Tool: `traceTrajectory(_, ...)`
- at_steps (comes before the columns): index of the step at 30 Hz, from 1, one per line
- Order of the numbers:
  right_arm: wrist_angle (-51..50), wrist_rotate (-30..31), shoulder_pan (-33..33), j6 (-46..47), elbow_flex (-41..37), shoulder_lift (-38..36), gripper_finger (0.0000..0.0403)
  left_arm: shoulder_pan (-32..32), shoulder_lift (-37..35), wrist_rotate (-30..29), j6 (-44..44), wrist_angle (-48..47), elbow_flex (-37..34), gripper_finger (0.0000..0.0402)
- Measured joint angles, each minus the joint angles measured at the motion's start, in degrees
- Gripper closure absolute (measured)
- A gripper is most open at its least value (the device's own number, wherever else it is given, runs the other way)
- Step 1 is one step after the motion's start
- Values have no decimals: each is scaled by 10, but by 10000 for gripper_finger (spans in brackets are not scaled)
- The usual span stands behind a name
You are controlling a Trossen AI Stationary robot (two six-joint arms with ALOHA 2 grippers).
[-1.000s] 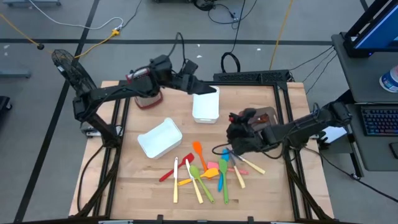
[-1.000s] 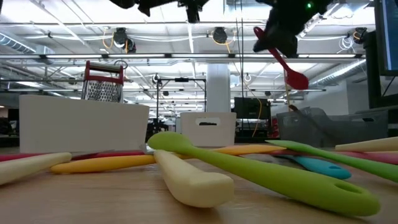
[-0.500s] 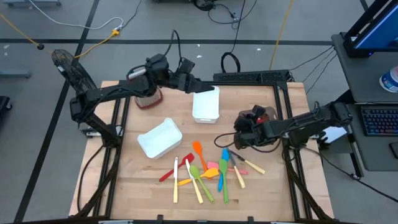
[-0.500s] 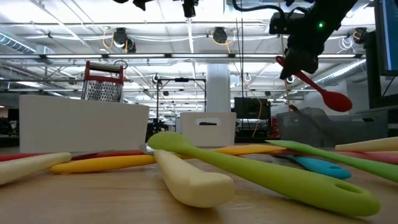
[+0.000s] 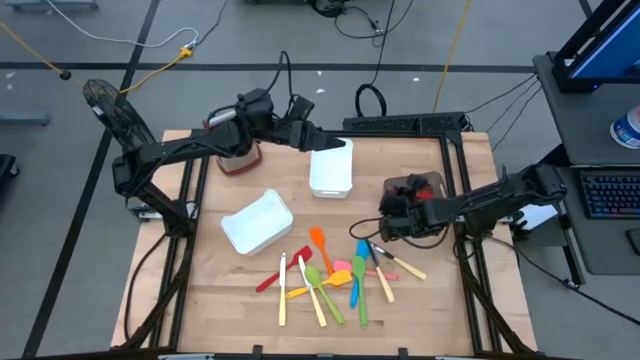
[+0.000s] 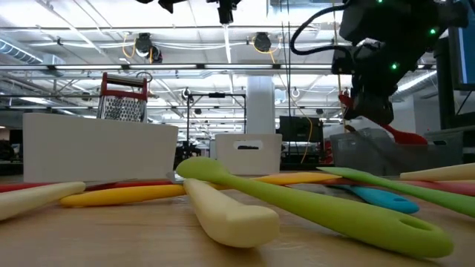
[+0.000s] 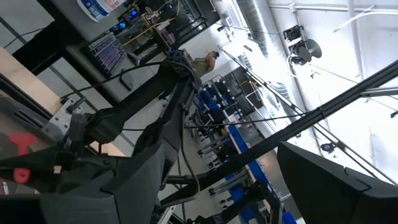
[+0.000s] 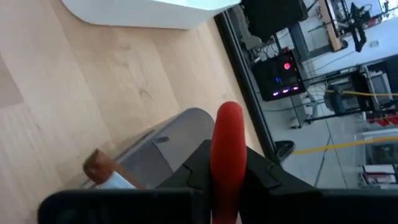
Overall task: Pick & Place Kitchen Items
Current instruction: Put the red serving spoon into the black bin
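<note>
— Where's our right gripper?

— Over the grey bin, fingers clamped on the red spoon.

— And our left gripper?

— Above the white bin, fingers apart and holding nothing. The other utensils lie heaped at our table's near edge.

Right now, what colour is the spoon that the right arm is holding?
Red. The spoon shows best in the right wrist view, pinched between the jaws.
</note>
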Motion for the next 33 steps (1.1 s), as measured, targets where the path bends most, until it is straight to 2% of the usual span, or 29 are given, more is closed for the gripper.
traceTrajectory(7, 27, -2, -7, -16, -15, 0, 369, -7, 0, -1, 0, 0, 0, 91)
traceTrajectory(11, 27, -2, -18, -11, -26, 0, 349, -13, 0, -1, -1, 0, 0, 86)
traceTrajectory(14, 28, -2, -23, -12, -36, 0, 353, -15, 0, 0, -2, 0, 0, 82)
traceTrajectory(18, 27, -27, -23, -16, -41, 0, 370, -17, 0, 0, -2, 0, 0, 80)
traceTrajectory(21, 33, -50, -23, -17, -41, 0, 365, -17, 0, 0, -2, 0, 0, 83)
traceTrajectory(28, 38, -91, -22, -15, -41, -1, 293, -17, 0, 1, -2, 0, 0, 88)
traceTrajectory(33, 35, -98, -10, -16, -41, -6, 248, -17, 0, 5, -1, 0, 0, 79)
